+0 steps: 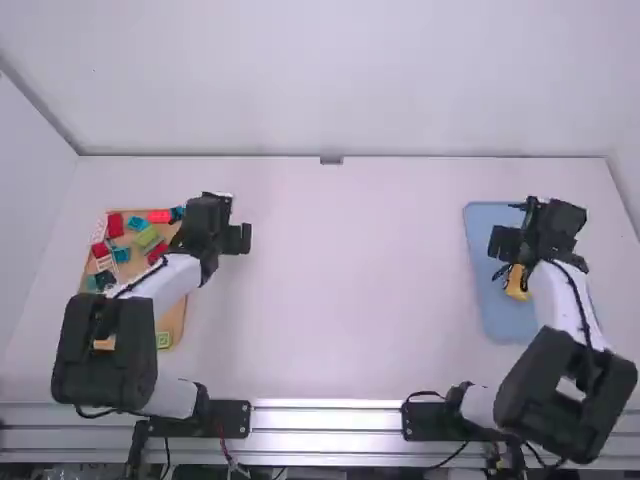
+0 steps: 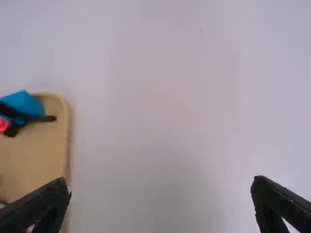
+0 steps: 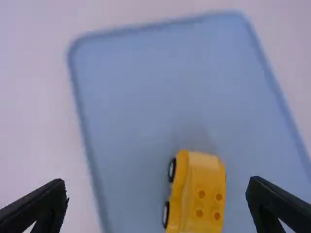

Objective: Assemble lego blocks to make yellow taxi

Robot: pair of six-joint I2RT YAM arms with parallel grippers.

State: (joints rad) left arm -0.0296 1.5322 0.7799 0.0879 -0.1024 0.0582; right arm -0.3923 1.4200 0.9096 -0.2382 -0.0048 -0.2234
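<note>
My left gripper is over the right edge of the wooden tray; in the left wrist view the left gripper stands open, with bare table between its fingers. My right gripper is above the blue tray. Seen from its wrist, the right gripper is open over the yellow car, holding nothing. Black wheels show along one side of the car, and several studs on its top. In the high view the yellow car lies on the blue tray, partly covered by the right gripper.
Loose red, teal, green and white blocks, such as a red block and a green block, lie on the wooden tray at the left. A wide stretch of white table separates the two trays.
</note>
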